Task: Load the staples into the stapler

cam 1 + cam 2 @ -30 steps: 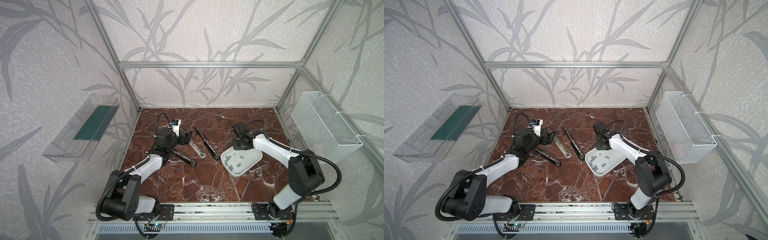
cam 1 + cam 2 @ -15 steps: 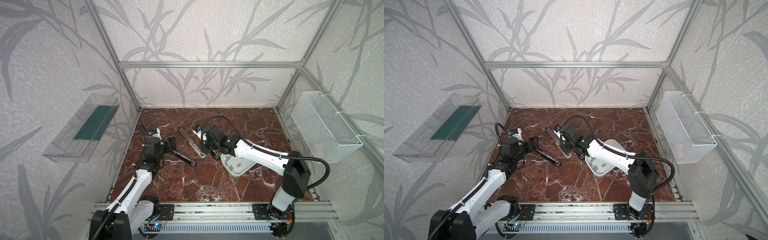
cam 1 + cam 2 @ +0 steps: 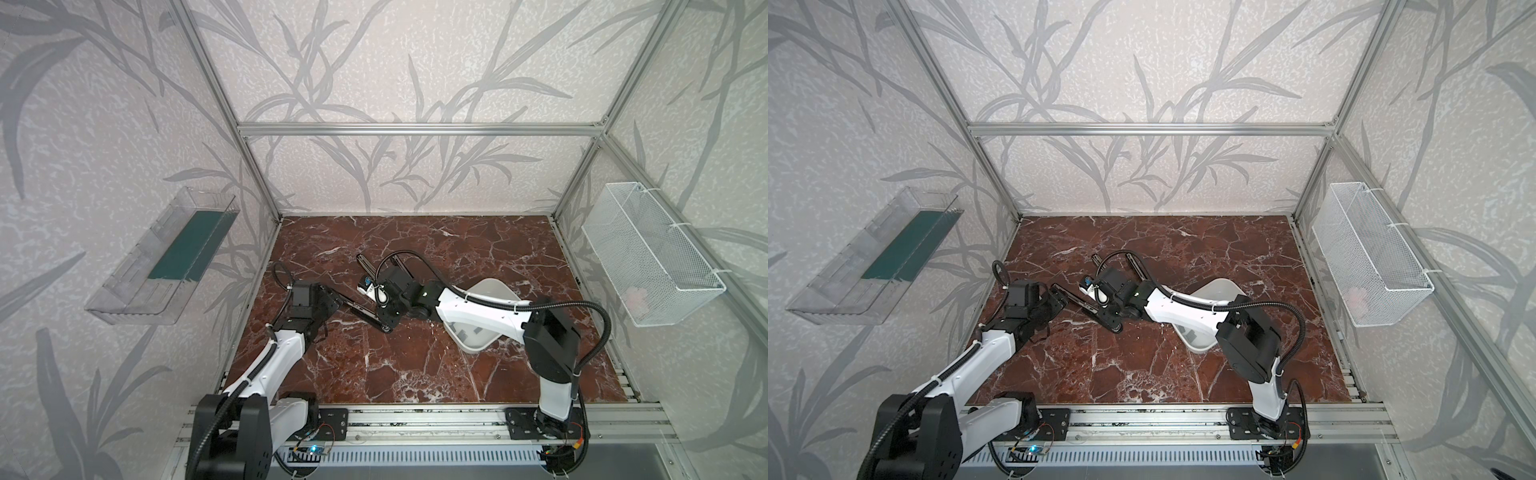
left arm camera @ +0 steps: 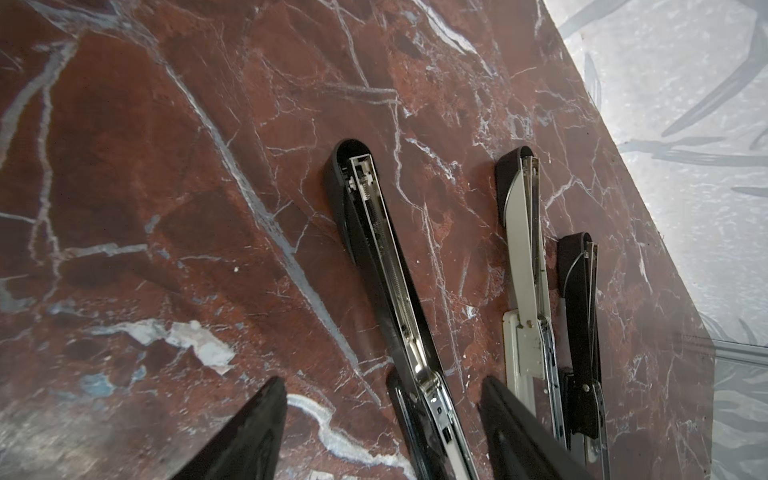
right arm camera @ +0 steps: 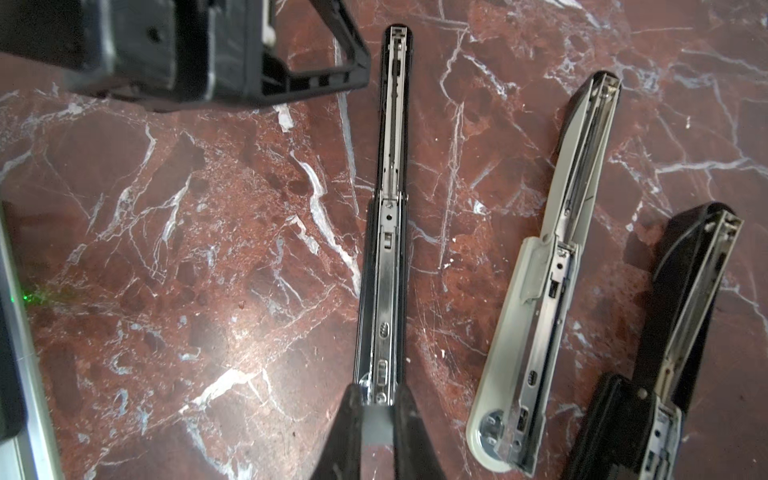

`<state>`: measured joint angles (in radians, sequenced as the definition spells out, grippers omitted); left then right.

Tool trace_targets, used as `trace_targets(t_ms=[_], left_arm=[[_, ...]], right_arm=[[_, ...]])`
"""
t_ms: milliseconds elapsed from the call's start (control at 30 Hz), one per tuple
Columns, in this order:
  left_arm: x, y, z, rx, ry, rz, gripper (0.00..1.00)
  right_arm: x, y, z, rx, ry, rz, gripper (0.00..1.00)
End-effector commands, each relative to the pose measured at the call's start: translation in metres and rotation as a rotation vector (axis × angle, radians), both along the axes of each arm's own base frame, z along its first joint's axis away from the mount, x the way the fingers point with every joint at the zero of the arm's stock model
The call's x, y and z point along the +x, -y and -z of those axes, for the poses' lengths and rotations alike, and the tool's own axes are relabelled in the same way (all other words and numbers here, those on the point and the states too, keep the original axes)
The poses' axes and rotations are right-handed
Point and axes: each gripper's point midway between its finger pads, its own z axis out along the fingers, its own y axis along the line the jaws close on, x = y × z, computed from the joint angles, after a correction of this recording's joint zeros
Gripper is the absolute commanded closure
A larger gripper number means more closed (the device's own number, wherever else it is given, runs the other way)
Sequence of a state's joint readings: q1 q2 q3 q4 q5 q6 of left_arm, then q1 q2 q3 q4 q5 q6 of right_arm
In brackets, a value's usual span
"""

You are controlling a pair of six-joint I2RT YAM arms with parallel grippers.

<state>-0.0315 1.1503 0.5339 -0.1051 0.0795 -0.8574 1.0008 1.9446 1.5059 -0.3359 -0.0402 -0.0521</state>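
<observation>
Just past the front rail (image 3: 415, 415), the red marble counter (image 3: 415, 374) lies bare across its width, leaving open room between the two arm bases. The left arm leans forward along the counter's left edge with its wrist low. The left gripper (image 4: 382, 381) has its fingers apart, one on each side of the black stapler (image 4: 386, 270) near the hinge. Marble shows in the gap on both sides, and neither finger touches the stapler. The stapler lies opened out flat, slanting across the left-centre of the counter with its bright metal rail facing up.

The right arm reaches from the right side across the middle, its forearm passing low over the white tray (image 3: 498, 291) and partly hiding it. The right gripper (image 5: 378, 390) is closed tight on a strip of staples (image 5: 376, 424), a flat dull-grey piece pinched between the fingers at the near end of the black stapler's rail. Whether the strip touches the rail cannot be told. A few loose staples (image 3: 478, 331) show as small grey strips on the tray floor.

Just beyond the black stapler, a grey stapler (image 5: 548, 270) and a second black stapler (image 5: 685, 311) lie side by side, both opened out. Behind them the counter runs bare to the back wall. A clear shelf (image 3: 166, 257) hangs on the left wall and a wire basket (image 3: 648, 257) on the right wall, both above the counter.
</observation>
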Motion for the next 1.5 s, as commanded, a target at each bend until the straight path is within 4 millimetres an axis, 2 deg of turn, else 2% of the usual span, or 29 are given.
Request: trace_targets(t_ms=[0,133,300,533,733,1467], left_arm=[[0.015,0.001,-0.006,-0.040,-0.011,-0.034,0.26],[0.026,-0.001,-0.003,-0.009,-0.023,-0.027,0.28],[0.029,-0.011,-0.006,0.066,-0.017,-0.034,0.28],[0.035,-0.005,0.003,0.054,-0.038,-0.002,0.28],[0.040,0.001,0.001,0.060,-0.032,0.053,0.29],[0.028,-0.006,-0.008,0.101,-0.017,0.046,0.29]], right_arm=[[0.007,-0.006,-0.002,0.012,-0.015,0.026,0.92],[0.008,-0.004,0.011,-0.003,-0.035,0.060,0.92],[0.009,-0.003,0.019,-0.006,-0.035,0.065,0.92],[0.005,0.000,0.038,-0.006,-0.051,0.070,0.92],[0.005,0.000,0.048,-0.023,-0.050,0.069,0.93],[-0.006,0.004,0.072,-0.069,-0.063,0.041,0.93]])
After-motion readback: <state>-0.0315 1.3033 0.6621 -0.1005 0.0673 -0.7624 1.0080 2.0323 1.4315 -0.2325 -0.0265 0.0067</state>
